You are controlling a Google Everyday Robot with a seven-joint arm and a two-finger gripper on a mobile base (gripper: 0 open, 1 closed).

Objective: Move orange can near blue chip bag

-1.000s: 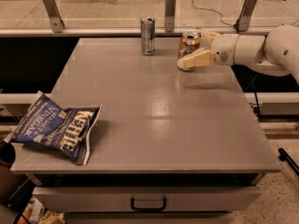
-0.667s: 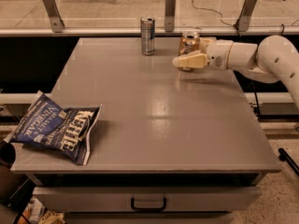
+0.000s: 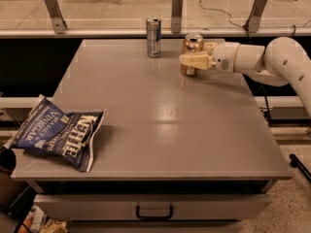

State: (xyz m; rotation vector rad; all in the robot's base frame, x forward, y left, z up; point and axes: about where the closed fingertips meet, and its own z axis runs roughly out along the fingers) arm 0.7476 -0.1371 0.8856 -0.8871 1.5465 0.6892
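The orange can (image 3: 193, 43) stands upright at the far right of the grey table (image 3: 165, 115). My gripper (image 3: 195, 56) reaches in from the right at the can's height and is right against it, with part of it crossing the can's front. The can's base rests on the table. The blue chip bag (image 3: 56, 134) lies flat at the table's near left corner, far from the can.
A taller slim silver-blue can (image 3: 153, 36) stands at the far edge, just left of the orange can. My white arm (image 3: 272, 59) stretches off to the right. A rail with metal posts (image 3: 177, 11) runs behind the table. A drawer handle (image 3: 154, 212) sits below the front edge.
My gripper has moved left along the far side of the table, from beside the orange can to right against it. The can has shifted slightly left, and the bag has not moved.
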